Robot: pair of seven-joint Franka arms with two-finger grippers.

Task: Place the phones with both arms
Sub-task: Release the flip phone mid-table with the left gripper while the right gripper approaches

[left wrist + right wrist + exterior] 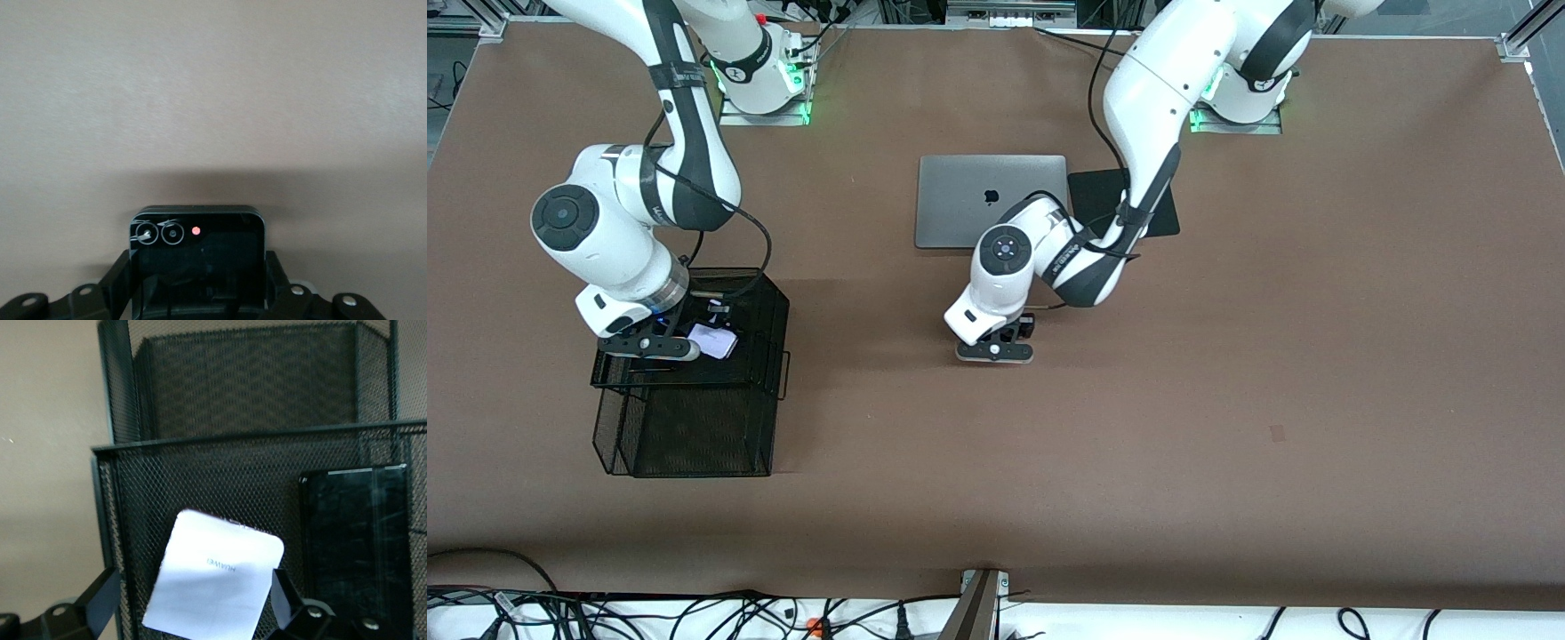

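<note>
The small squarish black phone (197,267) sits between the fingers (115,280) of my left gripper (198,263), which is shut on it. That gripper (996,349) hangs low over the bare table, nearer to the front camera than the laptop. The pale lilac phone (713,340) lies tilted in the black mesh organizer (778,311) at the right arm's end. My right gripper (649,347) is over it, open, with fingers (100,595) on either side of the lilac phone (213,580). The long black phone (357,547) lies beside it in the same compartment.
A closed grey laptop (991,201) lies mid-table toward the bases, with a black mat (1103,191) beside it under the left arm. The mesh organizer has a second, lower compartment (694,427) nearer to the front camera. Cables run along the front edge.
</note>
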